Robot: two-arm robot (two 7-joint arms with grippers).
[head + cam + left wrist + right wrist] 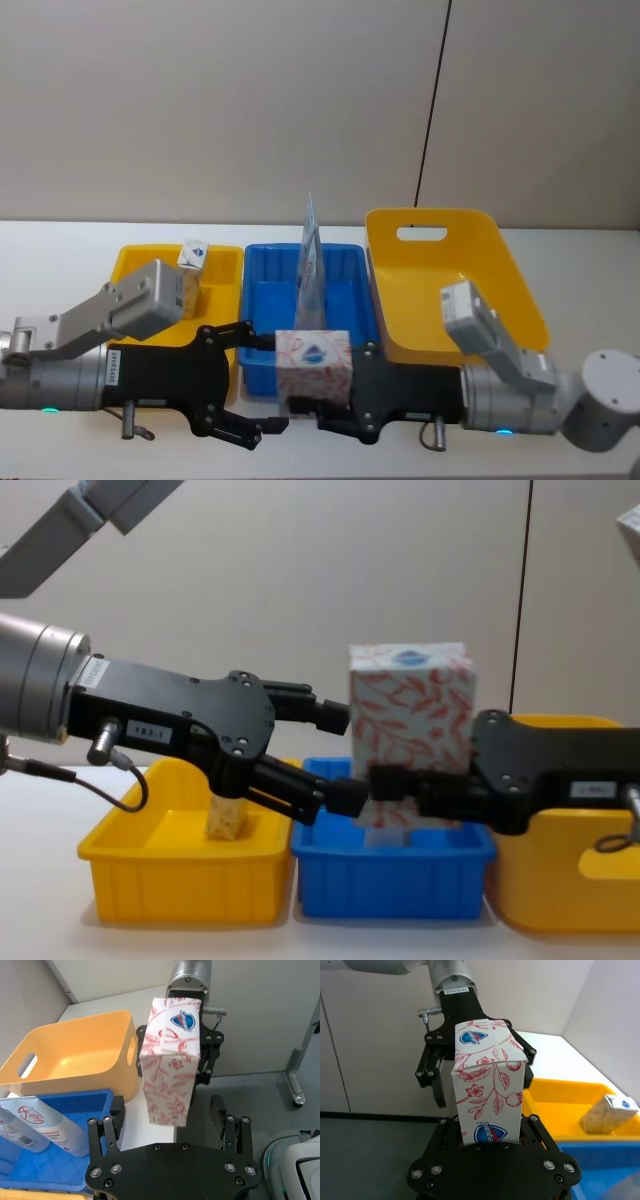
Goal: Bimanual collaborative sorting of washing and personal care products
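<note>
Handing this one over cleanly looks done: the right gripper (400, 782) is clamped on the floral carton (313, 362), held in the air just in front of the blue bin (265, 300). The left gripper (255, 385) is spread wide, with a finger either side of the carton's end. I'd keep the left open while the right carries the carton away. The carton blocks the base of the pouch (312, 260).

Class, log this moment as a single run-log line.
right pincer: shut on white floral-print carton | left pincer: open, flanking carton | place: above blue plastic bin
</note>
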